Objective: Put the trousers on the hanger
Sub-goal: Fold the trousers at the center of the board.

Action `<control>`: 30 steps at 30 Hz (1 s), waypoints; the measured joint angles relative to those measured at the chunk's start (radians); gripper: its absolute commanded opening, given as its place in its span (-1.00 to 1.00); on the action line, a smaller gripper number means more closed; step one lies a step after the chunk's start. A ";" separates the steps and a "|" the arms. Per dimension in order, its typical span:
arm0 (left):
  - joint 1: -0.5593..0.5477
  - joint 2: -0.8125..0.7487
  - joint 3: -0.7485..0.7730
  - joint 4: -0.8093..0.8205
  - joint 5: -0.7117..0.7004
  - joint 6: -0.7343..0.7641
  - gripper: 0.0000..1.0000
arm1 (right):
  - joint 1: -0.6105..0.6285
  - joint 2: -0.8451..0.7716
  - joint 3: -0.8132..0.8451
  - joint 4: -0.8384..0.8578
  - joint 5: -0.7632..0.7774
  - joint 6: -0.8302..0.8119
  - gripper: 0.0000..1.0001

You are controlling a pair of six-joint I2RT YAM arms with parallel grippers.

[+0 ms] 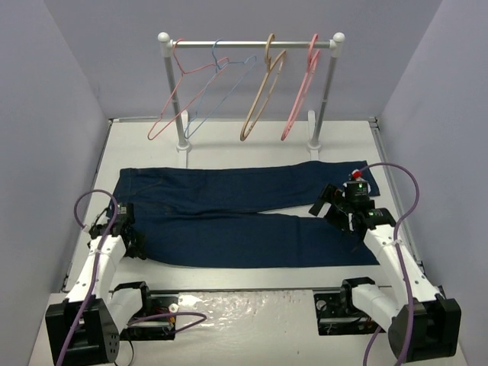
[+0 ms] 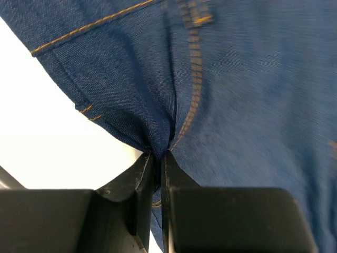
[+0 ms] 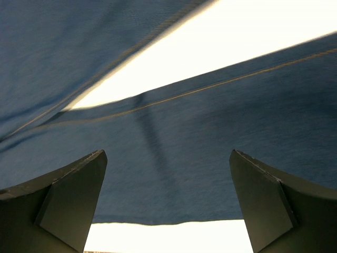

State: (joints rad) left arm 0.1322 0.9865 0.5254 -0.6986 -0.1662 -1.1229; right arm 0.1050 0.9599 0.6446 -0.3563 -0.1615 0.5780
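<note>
The dark navy trousers [image 1: 244, 210] lie flat on the white table, waist at the left, both legs running right. My left gripper [image 1: 131, 230] is shut on a pinch of denim at the waist end, and the cloth bunches between its fingers in the left wrist view [image 2: 158, 158]. My right gripper [image 1: 328, 206] hangs open and empty over the near leg close to its hem. In the right wrist view [image 3: 167, 154] its fingers straddle the cloth [image 3: 210, 137] without touching it. The tan hanger [image 1: 263, 95] hangs on the rack at the back.
The white rack [image 1: 252, 44] stands behind the trousers on two posts. It also holds two pink hangers [image 1: 179, 95] [image 1: 300, 95] and a thin light-blue hanger [image 1: 221, 84]. Grey walls close in both sides. Cables loop beside each arm.
</note>
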 measured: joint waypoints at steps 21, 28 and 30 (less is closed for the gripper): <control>-0.150 -0.215 0.264 -0.182 -0.006 0.145 -1.00 | -0.247 0.437 0.031 0.015 0.186 0.119 0.96; -0.164 -0.205 0.305 -0.217 -0.019 0.267 -1.00 | -0.247 0.626 0.200 0.033 0.251 0.075 0.93; -0.165 -0.195 0.316 -0.216 -0.017 0.297 -1.00 | -0.247 0.677 0.256 0.054 0.252 0.059 0.90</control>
State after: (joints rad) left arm -0.0333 0.7913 0.8415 -0.9143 -0.1831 -0.8260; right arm -0.1417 1.6369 0.9009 -0.3027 0.0909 0.6371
